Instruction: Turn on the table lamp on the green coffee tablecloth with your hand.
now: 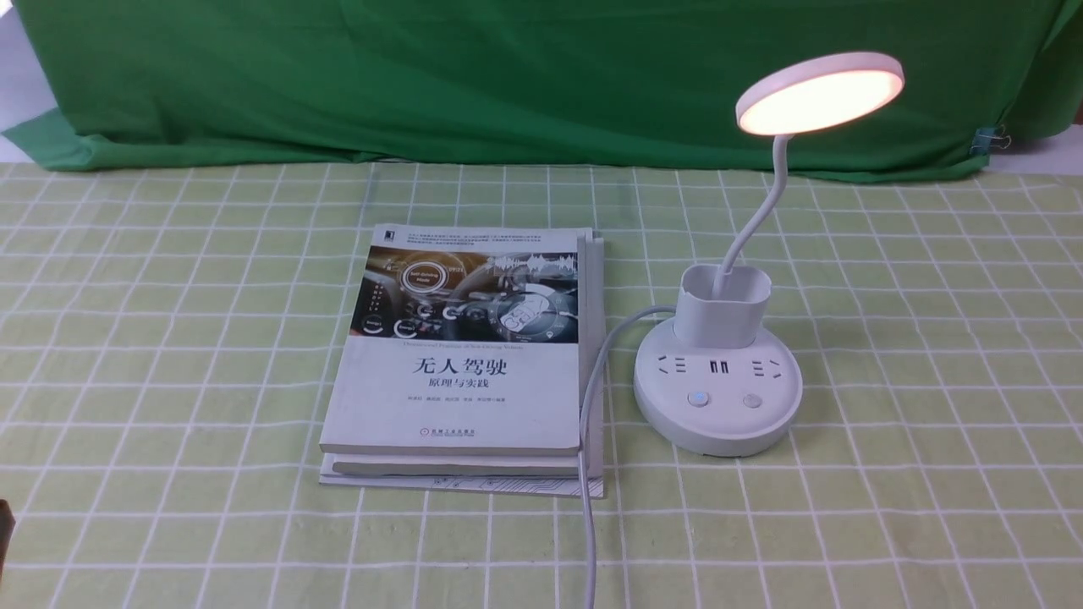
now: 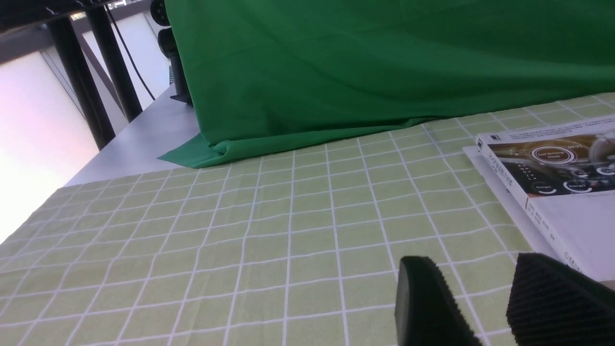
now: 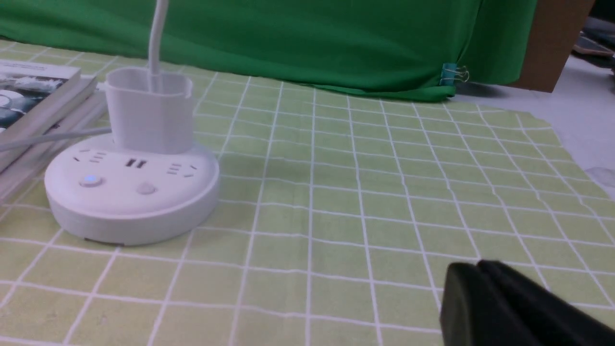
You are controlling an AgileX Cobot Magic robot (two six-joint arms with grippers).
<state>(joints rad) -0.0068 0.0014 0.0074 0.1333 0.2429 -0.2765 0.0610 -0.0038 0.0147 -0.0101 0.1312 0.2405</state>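
Two buttons sit on the front of the table lamp base, and the left one glows faint blue in the right wrist view. The disc head is lit up warm orange, tilted toward the camera on its bendy neck, which rises out of the cup-shaped holder. So the lamp is already on.

It stands on the green coffee tablecloth at roughly 3 o'clock from the stack of books, just beside it, with its white cord running along the books' right edge and off toward 6 o'clock. Behind everything, at 12 o'clock, hangs the plain dark green backdrop, held by a binder clip at the far right.

Neither arm shows in the front view. The right gripper, the hand for this job, hangs low over the cloth with its black jaws pressed together on nothing, well off to the side of the lamp base. The left gripper has its jaws apart, empty, near the books' corner.
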